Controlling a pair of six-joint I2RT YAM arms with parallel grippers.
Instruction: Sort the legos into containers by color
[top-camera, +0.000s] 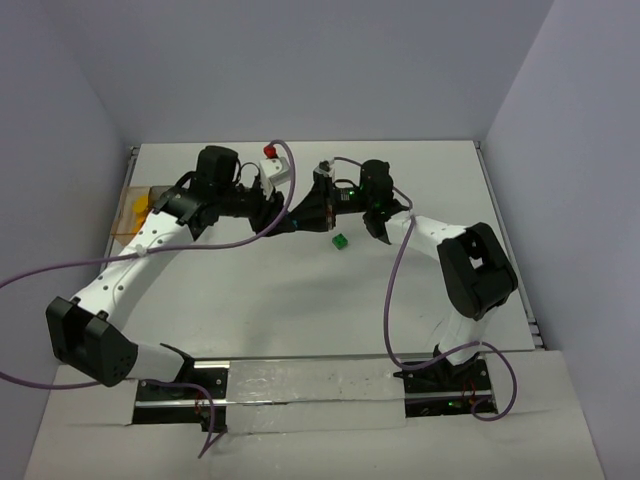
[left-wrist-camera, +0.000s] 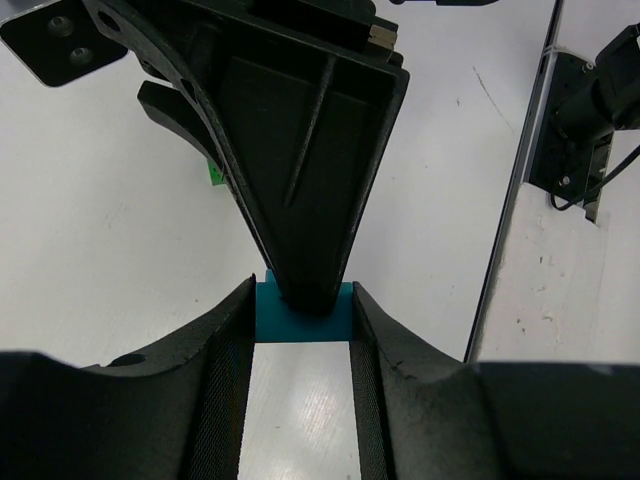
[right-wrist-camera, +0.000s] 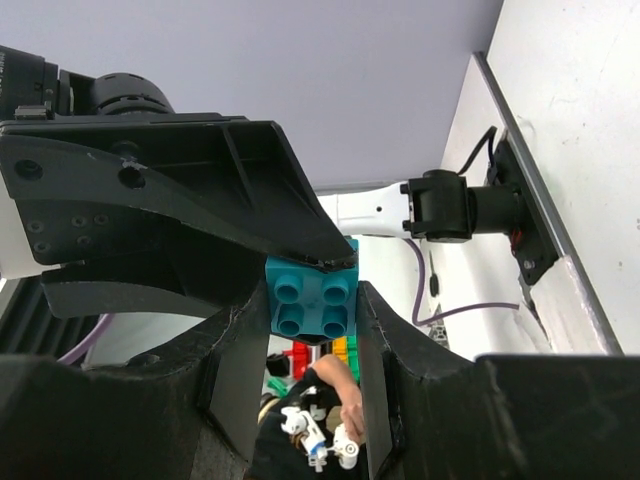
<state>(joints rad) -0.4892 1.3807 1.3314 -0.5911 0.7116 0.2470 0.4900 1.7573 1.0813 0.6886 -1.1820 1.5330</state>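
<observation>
Teal brick (right-wrist-camera: 312, 297) is being clamped mid-air by left gripper (left-wrist-camera: 302, 305) and right gripper (right-wrist-camera: 312, 305) together. Green brick (top-camera: 339, 241) is lying loose at their five o'clock. Tinted tray (top-camera: 122, 228), at nine o'clock, is holding orange-yellow bits. Sorting seems partway done.

The left gripper (left-wrist-camera: 302, 293) clamps a teal brick (left-wrist-camera: 276, 320) between its two fingertips. From above, one black finger of the right gripper (left-wrist-camera: 268, 240) presses onto that brick. A green piece (left-wrist-camera: 213, 173) peeks out on the white table (left-wrist-camera: 100, 260) behind.
</observation>
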